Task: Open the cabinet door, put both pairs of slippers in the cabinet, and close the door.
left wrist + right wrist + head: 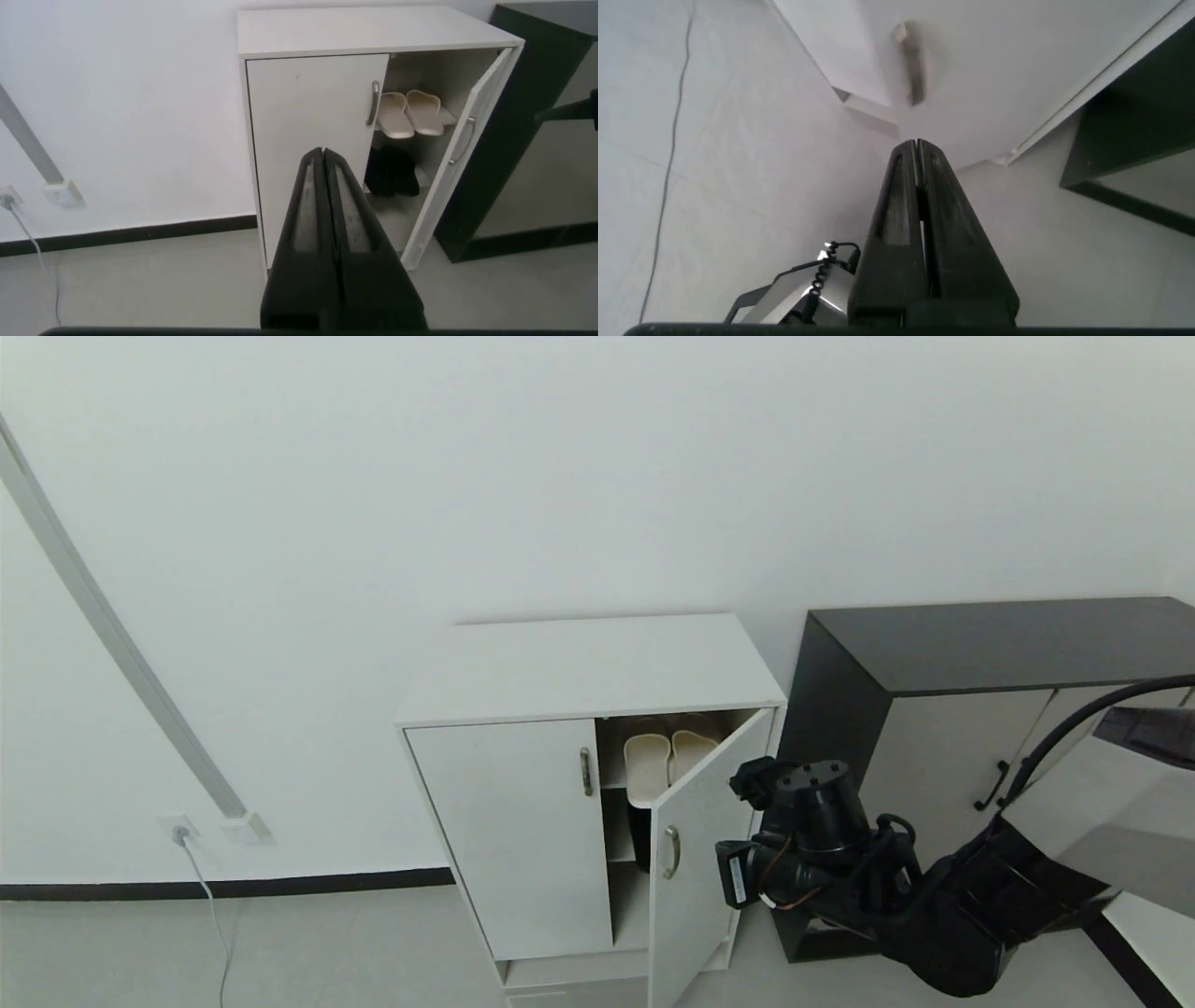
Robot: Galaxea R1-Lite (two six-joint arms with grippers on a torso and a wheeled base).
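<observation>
In the lower right of the head view, the right arm (868, 887) reached in toward the outer face of the cabinet's half-open right door (691, 859). The right gripper (917, 147) had its two fingers pressed together with nothing between them. Its tip was close to the door panel, near the metal handle (910, 75), though whether it touched the panel could not be told. The left gripper (322, 154) was likewise closed and empty, held well back from the cabinet and facing the closed left door (313, 140).

The white cabinet (588, 667) stood at the centre of the head view, lower middle, on the pale floor (327, 943). Through the gap beside the open door, the beige slippers (665, 761) lay side by side on the upper shelf. The dark slippers (392, 173) stood on the shelf just below them.

Just to the right of the white cabinet stood a dark cabinet (980, 644). On the wall at the lower left, a socket (177, 826) held a plug whose cable (217, 933) hung to the floor. A grey conduit (112, 625) ran diagonally up from there to the upper left.
</observation>
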